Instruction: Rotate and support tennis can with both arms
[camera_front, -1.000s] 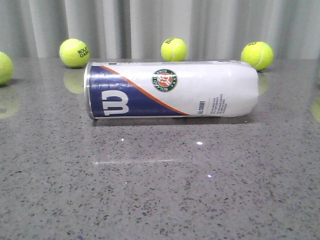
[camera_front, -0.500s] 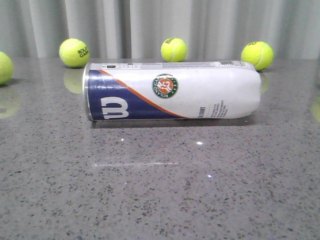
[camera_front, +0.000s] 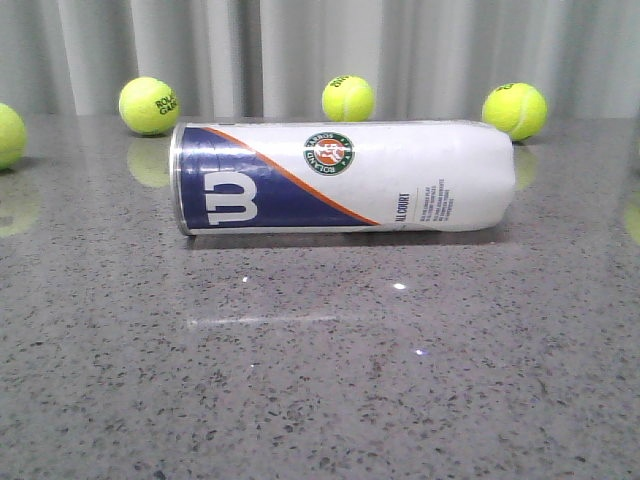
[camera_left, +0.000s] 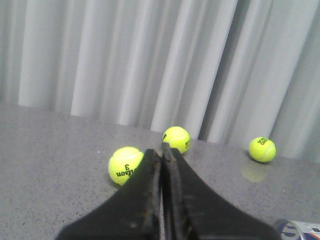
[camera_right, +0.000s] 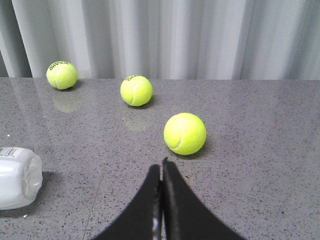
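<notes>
Both sets of fingers are clenched on nothing: left gripper (camera_left: 161, 150) and right gripper (camera_right: 161, 167) press their tips together above the table (camera_front: 320, 380). At table centre the tennis can (camera_front: 345, 178) lies sideways, silver rim toward 9 o'clock, untouched, tennis balls (camera_front: 348, 99) toward 12 o'clock.

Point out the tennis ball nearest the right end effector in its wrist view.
The plain-faced tennis ball just ahead of the shut right end effector; the two other balls sit farther back, showing dark print.
</notes>
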